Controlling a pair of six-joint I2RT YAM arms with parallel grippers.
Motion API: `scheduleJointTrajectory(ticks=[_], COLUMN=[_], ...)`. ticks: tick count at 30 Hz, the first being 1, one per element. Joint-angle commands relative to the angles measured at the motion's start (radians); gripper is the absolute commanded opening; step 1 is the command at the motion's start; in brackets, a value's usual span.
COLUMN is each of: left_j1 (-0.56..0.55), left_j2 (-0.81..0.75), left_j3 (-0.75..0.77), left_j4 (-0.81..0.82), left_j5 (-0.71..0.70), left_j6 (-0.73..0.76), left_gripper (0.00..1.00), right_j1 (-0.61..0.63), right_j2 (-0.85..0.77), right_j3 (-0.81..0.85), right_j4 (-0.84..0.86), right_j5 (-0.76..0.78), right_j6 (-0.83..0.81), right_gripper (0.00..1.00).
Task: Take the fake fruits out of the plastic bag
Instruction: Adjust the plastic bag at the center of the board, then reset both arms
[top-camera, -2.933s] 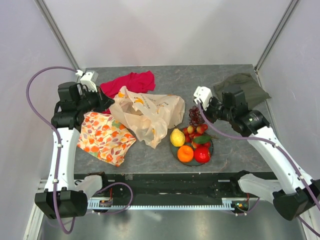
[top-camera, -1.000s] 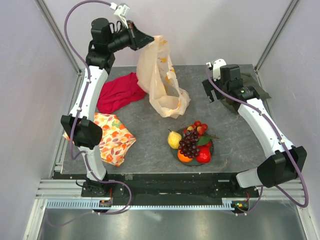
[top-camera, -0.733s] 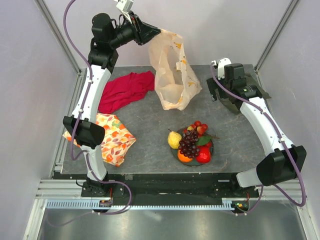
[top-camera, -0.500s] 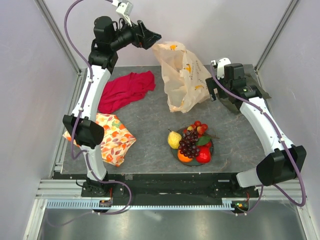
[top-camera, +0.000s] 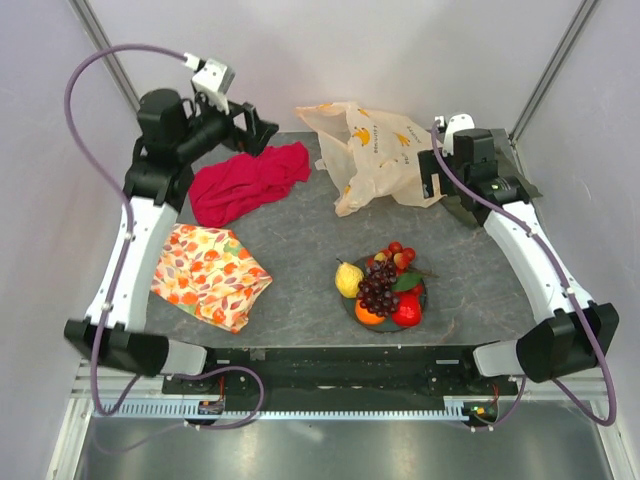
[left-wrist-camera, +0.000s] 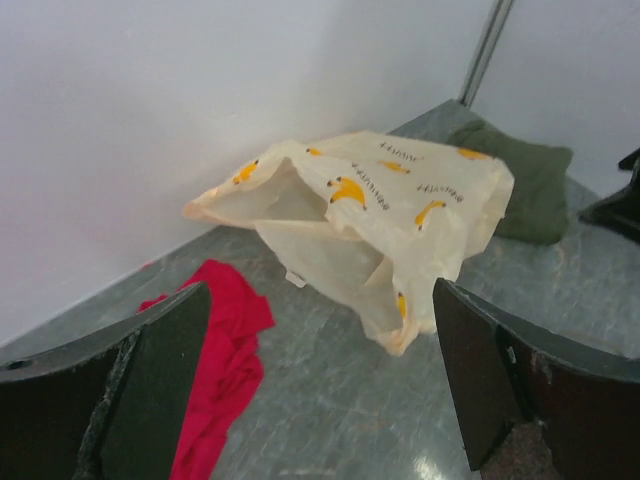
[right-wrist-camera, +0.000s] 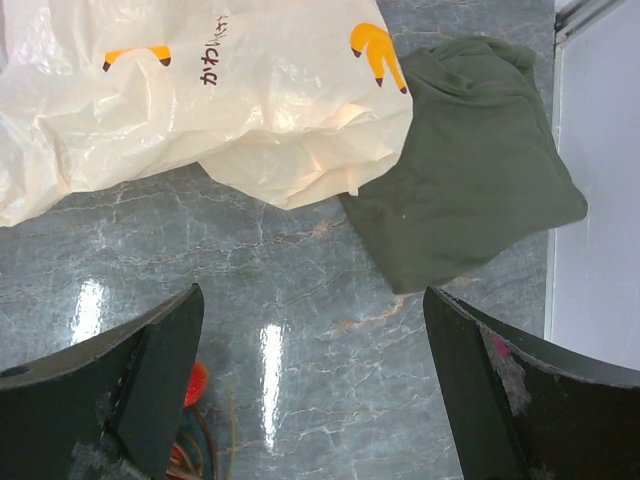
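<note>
The plastic bag (top-camera: 375, 155) lies crumpled at the back of the table, with nothing gripping it; it also shows as a beige bag (left-wrist-camera: 370, 210) with yellow marks and as the bag (right-wrist-camera: 200, 100) in the right wrist view. The fake fruits sit together on a dark plate (top-camera: 352, 304): yellow pear (top-camera: 349, 277), grapes (top-camera: 378, 286), orange (top-camera: 368, 314), red apple (top-camera: 405, 310), berries (top-camera: 396, 254). My left gripper (top-camera: 258, 127) hangs open over the red cloth, left of the bag, its jaws (left-wrist-camera: 320, 385) empty. My right gripper (top-camera: 432, 180) stands open at the bag's right edge, also empty (right-wrist-camera: 315, 385).
A red cloth (top-camera: 248, 180) lies at the back left, and a flowered cloth (top-camera: 210, 275) at the front left. A dark green cloth (right-wrist-camera: 470, 200) lies at the back right, partly under the bag. White walls close in behind the table.
My left gripper opened and let go of the bag, which dropped onto the back of the table. The left arm drew back down and to the left. The right arm moved toward the back and to the right.
</note>
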Motion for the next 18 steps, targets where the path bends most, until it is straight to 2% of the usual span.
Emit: scheduleJointTrajectory(ticks=[1,5,6,9,12,18], left_j1=[0.004,0.031,0.063,0.109,0.111,0.111], left_j2=[-0.143,-0.238,-0.264,-0.279,-0.266,-0.243], left_j3=[-0.196,-0.333,-0.359,-0.469,-0.555,-0.661], left_j4=[-0.044,-0.067,-0.070,-0.108,-0.108,-0.068], left_j5=[-0.133,-0.205,-0.244,-0.282,-0.222,-0.245], left_j6=[0.165,0.095,-0.015,-0.224,-0.235,-0.257], left_gripper=[0.99,0.99,0.99,0.99,0.99,0.99], right_j1=[-0.001,-0.001,-0.003,-0.003,-0.003,-0.003], right_j2=[-0.075,-0.085,-0.086,-0.083,-0.074,-0.068], right_j3=[-0.034,-0.057,-0.066,-0.080,-0.083,-0.085], right_j4=[0.028,0.022,0.020,0.024,0.033,0.040], right_j5=[0.046,0.062,0.060,0.046,0.037,-0.003], right_j6=[0.061,0.070,0.071,0.073,0.081,0.084], right_gripper=[0.98,0.98,0.98,0.98,0.98,0.98])
